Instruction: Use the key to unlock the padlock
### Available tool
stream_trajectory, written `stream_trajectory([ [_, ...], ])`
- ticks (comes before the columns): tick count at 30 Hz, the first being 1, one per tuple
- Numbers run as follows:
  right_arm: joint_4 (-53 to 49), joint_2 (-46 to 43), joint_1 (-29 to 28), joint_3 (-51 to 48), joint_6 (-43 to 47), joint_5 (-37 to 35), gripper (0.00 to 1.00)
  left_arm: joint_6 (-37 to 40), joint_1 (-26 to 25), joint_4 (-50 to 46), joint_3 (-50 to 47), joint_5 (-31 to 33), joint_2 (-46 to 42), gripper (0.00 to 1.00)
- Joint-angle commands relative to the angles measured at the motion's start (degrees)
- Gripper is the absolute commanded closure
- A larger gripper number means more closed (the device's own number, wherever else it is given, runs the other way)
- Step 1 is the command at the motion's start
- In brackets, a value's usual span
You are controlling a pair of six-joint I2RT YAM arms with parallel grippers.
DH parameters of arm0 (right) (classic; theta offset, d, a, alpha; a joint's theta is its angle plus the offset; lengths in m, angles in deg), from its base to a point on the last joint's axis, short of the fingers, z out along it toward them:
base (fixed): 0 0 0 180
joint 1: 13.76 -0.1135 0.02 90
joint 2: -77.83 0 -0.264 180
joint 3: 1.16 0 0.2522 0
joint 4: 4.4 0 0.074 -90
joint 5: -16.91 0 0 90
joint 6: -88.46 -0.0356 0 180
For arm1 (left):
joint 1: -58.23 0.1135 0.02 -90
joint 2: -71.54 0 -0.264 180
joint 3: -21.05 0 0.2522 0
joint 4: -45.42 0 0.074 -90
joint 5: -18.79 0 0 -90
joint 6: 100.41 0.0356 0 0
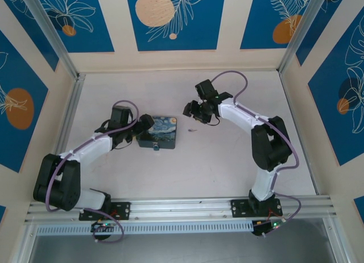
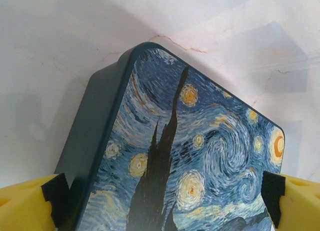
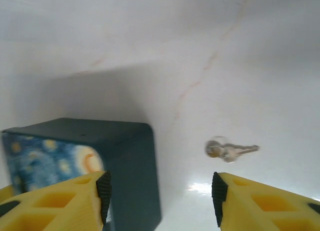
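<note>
**Grey key [image 3: 231, 151] loose on the table [image 3: 150, 36], padlock [image 1: 155, 146] at the box [image 2: 210, 141]**

Right jaws hover half-open and empty; the key lies just beyond them, right of centre in the right wrist view. Left jaws stand wide, straddling the painted box. The padlock sits at the box's lower edge, mid-frame from above.

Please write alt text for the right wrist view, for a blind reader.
A small grey key lies on the white table beyond two open yellow fingers. A dark box with a painted lid sits at left.
</note>
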Motion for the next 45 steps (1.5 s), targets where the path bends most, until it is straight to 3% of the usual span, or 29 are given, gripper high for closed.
stream_trajectory([
  [1, -9.39, 3.6, -0.25, 1.71, 0.01, -3.55, 0.45, -0.9, -1.07, 1.38, -0.53, -0.68, -2.16, 0.0],
  [12, -11.58, 8.06, -0.78, 4.28, -16.28, -1.0, 0.48, -0.84, -1.16, -2.68, -0.69, 5.49, -5.1, 0.0],
  [21, -14.71, 11.77, -1.3, 8.08, -22.95, -0.69, 0.5, -1.95, -1.16, -4.3, -0.95, 9.14, -6.84, 0.0],
  [39, -18.74, 17.91, -3.24, 12.21, -25.6, -3.56, 0.58, -2.07, -1.16, -8.67, -0.78, 11.95, -14.69, 0.0],
  [45, -18.93, 17.26, -2.81, 10.48, -24.17, -4.77, 0.71, -1.61, -1.16, -8.63, -0.45, 11.31, -14.16, 0.0],
])
